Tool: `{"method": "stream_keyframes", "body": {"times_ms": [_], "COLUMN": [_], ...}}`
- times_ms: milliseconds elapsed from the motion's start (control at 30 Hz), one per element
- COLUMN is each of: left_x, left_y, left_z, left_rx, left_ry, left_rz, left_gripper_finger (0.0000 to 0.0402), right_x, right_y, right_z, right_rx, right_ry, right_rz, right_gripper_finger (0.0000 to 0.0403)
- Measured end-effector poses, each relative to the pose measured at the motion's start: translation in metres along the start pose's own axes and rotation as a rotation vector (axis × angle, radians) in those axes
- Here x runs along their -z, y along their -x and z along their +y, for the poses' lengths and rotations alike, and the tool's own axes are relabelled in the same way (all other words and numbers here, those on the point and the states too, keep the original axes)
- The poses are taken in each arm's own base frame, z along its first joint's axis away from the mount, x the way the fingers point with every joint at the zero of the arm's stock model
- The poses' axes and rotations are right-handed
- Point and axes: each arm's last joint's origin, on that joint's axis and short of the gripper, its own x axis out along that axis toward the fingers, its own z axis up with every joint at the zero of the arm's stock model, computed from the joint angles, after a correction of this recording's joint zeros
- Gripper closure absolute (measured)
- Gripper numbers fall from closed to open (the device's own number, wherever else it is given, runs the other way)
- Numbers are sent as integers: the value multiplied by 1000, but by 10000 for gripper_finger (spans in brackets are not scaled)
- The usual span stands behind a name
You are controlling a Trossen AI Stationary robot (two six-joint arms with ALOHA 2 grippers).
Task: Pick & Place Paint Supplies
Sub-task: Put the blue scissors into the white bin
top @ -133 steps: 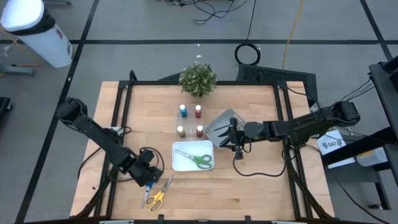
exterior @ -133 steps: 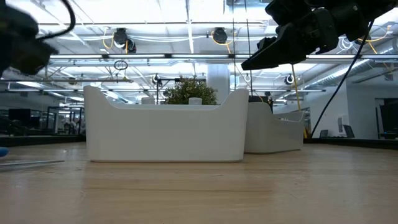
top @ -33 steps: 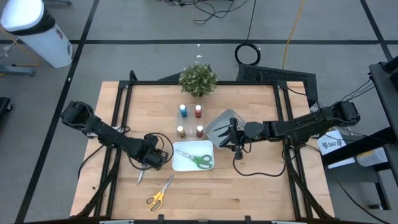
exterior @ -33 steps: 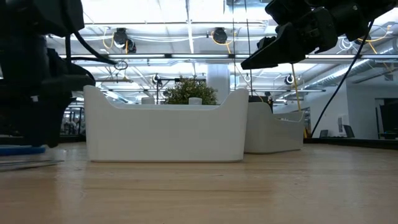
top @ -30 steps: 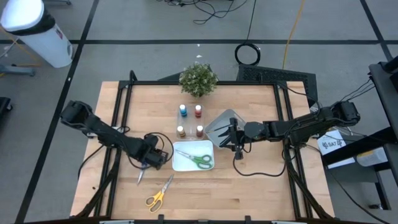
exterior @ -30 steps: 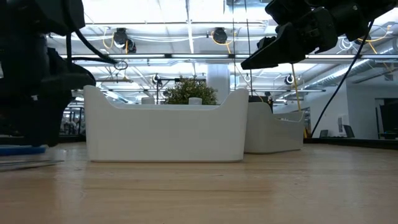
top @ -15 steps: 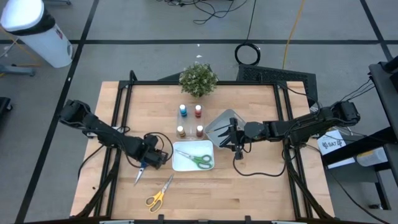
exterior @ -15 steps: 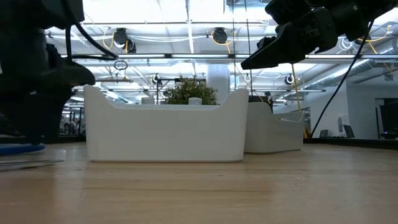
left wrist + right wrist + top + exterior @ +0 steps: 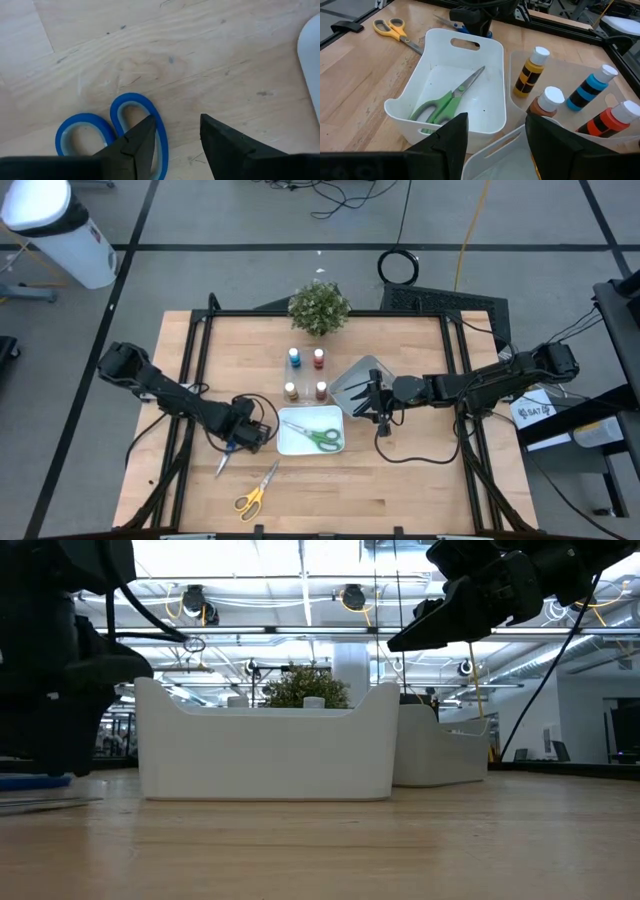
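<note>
looking down from above, the left gripper (image 9: 243, 437) sits low just beside the white tray (image 9: 284, 442), blue scissors (image 9: 226, 451) under it, yellow scissors (image 9: 254, 490) nearer the table's front edge, green scissors (image 9: 320, 437) inside the tray. the right gripper (image 9: 377, 400) hangs by the grey tray (image 9: 355, 376). from its wrist, the left fingers (image 9: 134, 145) stand apart, one over a blue handle loop, gripping nothing. from the right wrist, those fingers (image 9: 449, 131) are spread and empty over the grey tray.
</note>
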Motion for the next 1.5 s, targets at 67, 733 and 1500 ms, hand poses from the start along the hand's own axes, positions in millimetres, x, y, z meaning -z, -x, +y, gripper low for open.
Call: {"method": "stream_keyframes", "body": {"times_ms": [67, 733, 1500], "left_x": [0, 1, 6], "left_y": [0, 4, -22], "left_z": [1, 2, -4], "left_rx": [0, -40, -138], "left_ry": [0, 8, -14], "left_rz": [3, 73, 22], "left_gripper_finger": [234, 234, 356], "right_x": [0, 0, 0], "right_y": [0, 0, 0], "right_z": [0, 0, 0], "right_rx": [0, 2, 0], "right_ry": [0, -4, -18], "right_rz": [0, 0, 0], "right_gripper_finger": [216, 216, 216]}}
